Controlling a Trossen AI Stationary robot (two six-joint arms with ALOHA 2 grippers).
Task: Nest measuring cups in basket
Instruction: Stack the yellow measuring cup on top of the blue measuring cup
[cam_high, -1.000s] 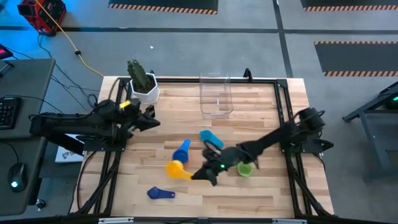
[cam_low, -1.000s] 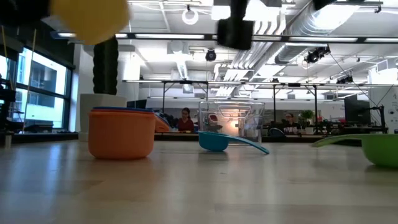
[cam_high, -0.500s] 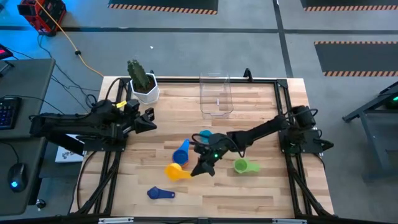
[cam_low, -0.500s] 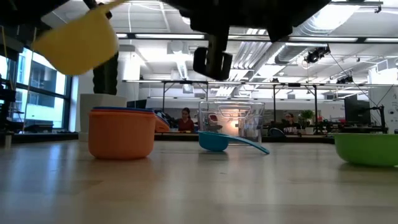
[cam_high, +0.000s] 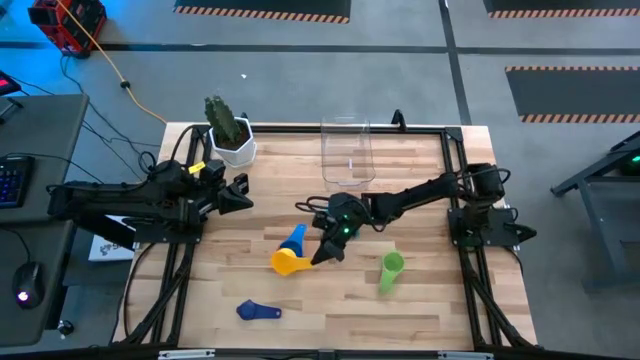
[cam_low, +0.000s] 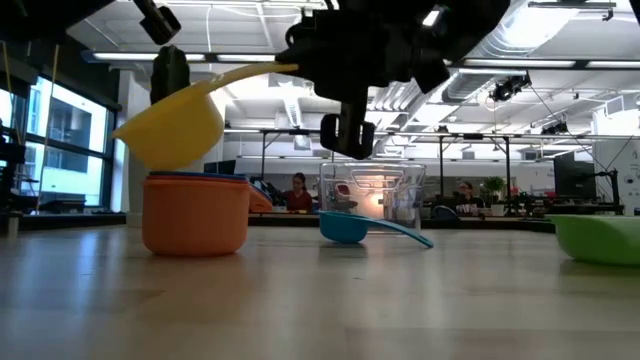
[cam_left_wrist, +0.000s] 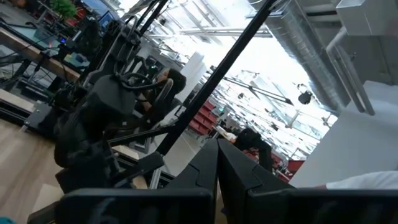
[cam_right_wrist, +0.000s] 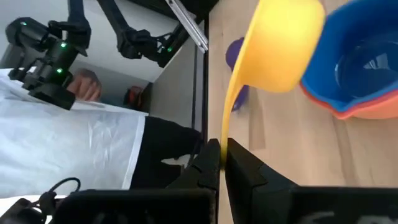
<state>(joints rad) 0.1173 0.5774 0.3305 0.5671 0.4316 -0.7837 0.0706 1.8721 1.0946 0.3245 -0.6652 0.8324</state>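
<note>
High view: the yellow measuring cup (cam_high: 287, 263) hung over the orange cup (cam_high: 281, 266) near the middle of the wooden table (cam_high: 420, 310), its bowl just above the stack of a blue cup (cam_high: 293, 241) nested in the orange one. Its flat handle was pinched between the closed fingers of the right gripper (cam_high: 322, 256), whose arm reached in from the table's right side. In the low view the yellow cup (cam_low: 172, 125) sat tilted directly over the orange cup (cam_low: 196, 213); whether the two touched could not be told. A light blue cup (cam_low: 348, 227) lay on the table beyond them, and a green cup (cam_high: 389, 270) stood upright to the right. A dark blue cup (cam_high: 257, 311) lay apart near the front edge. The clear basket (cam_high: 347, 152) stood at the far edge, well away from the stack. A potted cactus (cam_high: 229, 130) stood at the far left corner. The left gripper (cam_high: 240, 193) waited over the table's left side, fingers pressed together.
</note>
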